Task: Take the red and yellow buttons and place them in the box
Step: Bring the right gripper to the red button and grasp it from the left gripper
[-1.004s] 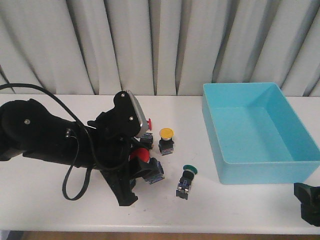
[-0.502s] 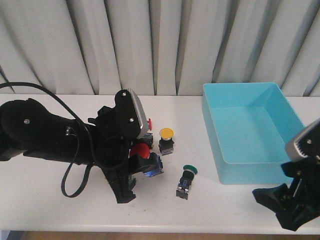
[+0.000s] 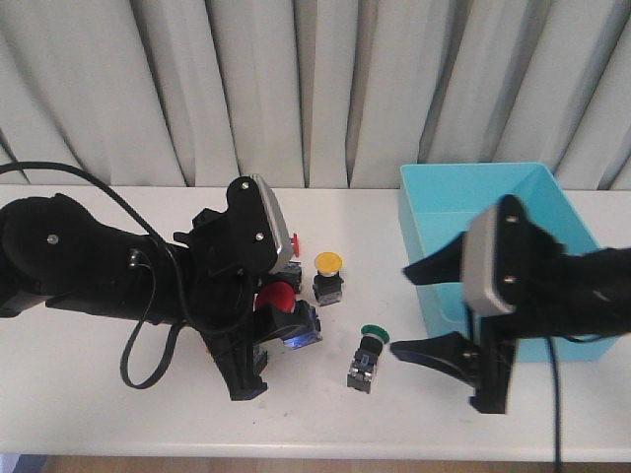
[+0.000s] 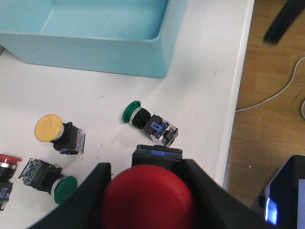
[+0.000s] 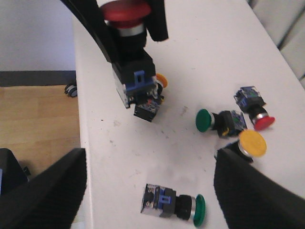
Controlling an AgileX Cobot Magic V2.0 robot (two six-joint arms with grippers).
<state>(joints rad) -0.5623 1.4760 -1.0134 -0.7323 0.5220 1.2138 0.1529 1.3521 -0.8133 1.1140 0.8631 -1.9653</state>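
My left gripper [image 3: 276,313] is shut on a red button [image 3: 279,299], its cap [image 4: 147,200] between the two fingers and its black body just above the table. A yellow button [image 3: 328,266] stands near the middle; in the left wrist view the yellow button [image 4: 51,130] is free. A second red button [image 3: 293,242] peeks out behind the left wrist. My right gripper [image 3: 399,307] is open in front of the turquoise box [image 3: 513,246]. In the right wrist view the right gripper [image 5: 151,157] straddles a green-capped switch [image 5: 174,206] without touching it.
The green-capped switch [image 3: 370,347] lies on its side between the two grippers. Another green switch [image 4: 64,188] lies by the second red button [image 4: 7,160]. The table's front edge [image 4: 238,119] runs close to the grippers. A curtain hangs behind the table.
My right arm has swung in from the lower right corner, left and up, to in front of the box by the green switch. The left gripper with the red button has barely moved.
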